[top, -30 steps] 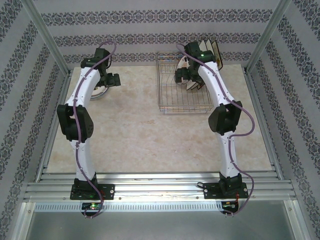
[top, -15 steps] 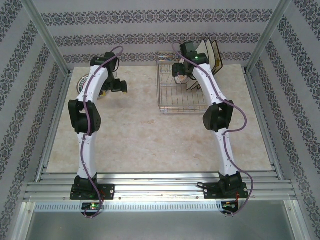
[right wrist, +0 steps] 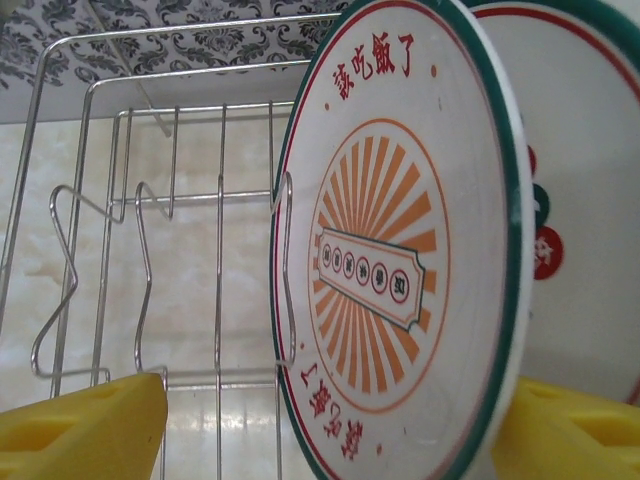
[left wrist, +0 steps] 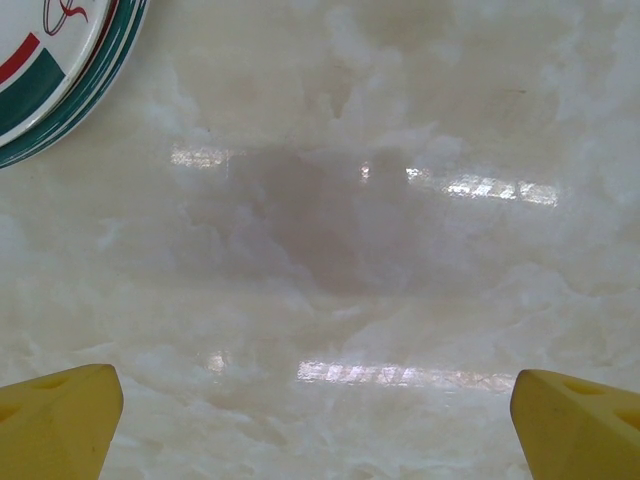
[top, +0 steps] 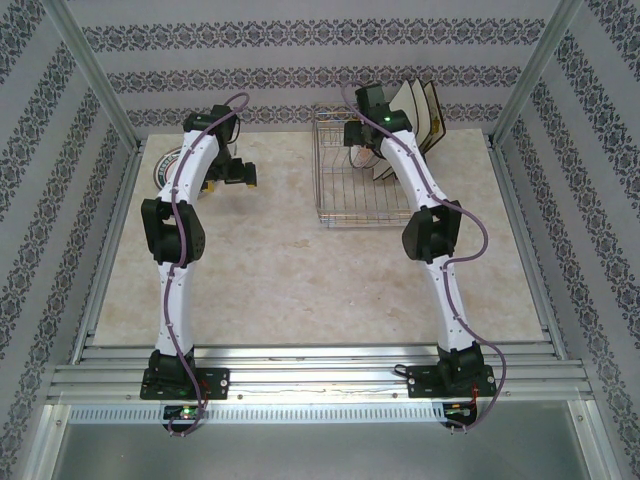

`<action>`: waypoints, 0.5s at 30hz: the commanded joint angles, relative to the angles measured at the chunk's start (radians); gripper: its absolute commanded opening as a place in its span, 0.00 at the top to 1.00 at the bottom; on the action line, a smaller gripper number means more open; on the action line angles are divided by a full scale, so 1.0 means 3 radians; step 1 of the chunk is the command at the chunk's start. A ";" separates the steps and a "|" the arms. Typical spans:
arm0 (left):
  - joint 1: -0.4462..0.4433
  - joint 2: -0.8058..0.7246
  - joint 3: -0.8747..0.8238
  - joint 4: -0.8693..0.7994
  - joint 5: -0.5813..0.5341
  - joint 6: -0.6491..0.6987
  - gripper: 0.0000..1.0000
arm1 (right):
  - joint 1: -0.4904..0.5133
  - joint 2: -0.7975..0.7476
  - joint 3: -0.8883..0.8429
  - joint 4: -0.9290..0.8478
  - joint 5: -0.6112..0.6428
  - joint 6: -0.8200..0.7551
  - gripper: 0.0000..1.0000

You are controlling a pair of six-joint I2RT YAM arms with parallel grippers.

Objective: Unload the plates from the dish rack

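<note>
A round white plate (right wrist: 400,250) with a green rim and an orange sunburst stands upright in the wire dish rack (right wrist: 150,250). My right gripper (right wrist: 325,440) is open and straddles the plate's lower edge. Its left yellow finger (right wrist: 85,430) is clear of the plate, and the right finger (right wrist: 570,435) sits close against the rim. A second round plate (right wrist: 585,200) stands just behind. From above, the right gripper (top: 356,135) is at the back of the dish rack (top: 345,195), beside the square cream plates (top: 418,105). My left gripper (top: 245,178) is open over bare table, fingertips (left wrist: 55,420) wide apart.
A stack of round green-rimmed plates (top: 165,165) lies flat at the table's back left, and its edge (left wrist: 55,75) shows in the left wrist view. The front rows of the rack hold nothing. Patterned walls close in the table on three sides.
The left arm has swung right, away from the flat stack of plates. The right gripper has pushed toward the rack's back, onto the round plate, and its jaws have narrowed a little.
</note>
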 commanded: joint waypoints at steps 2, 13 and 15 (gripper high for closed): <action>0.0030 0.0037 0.0085 -0.0177 -0.0040 0.0042 0.01 | 0.0002 0.0164 0.0110 0.0196 -0.0060 0.0107 0.21; 0.0036 0.0032 0.0064 -0.0206 -0.0092 0.0055 0.00 | -0.0018 0.0206 0.0087 0.0322 -0.0055 0.0251 0.65; 0.0035 0.0031 0.0048 -0.0214 -0.0109 0.0054 0.01 | -0.0021 0.0170 0.0059 0.0338 -0.0038 0.0255 0.73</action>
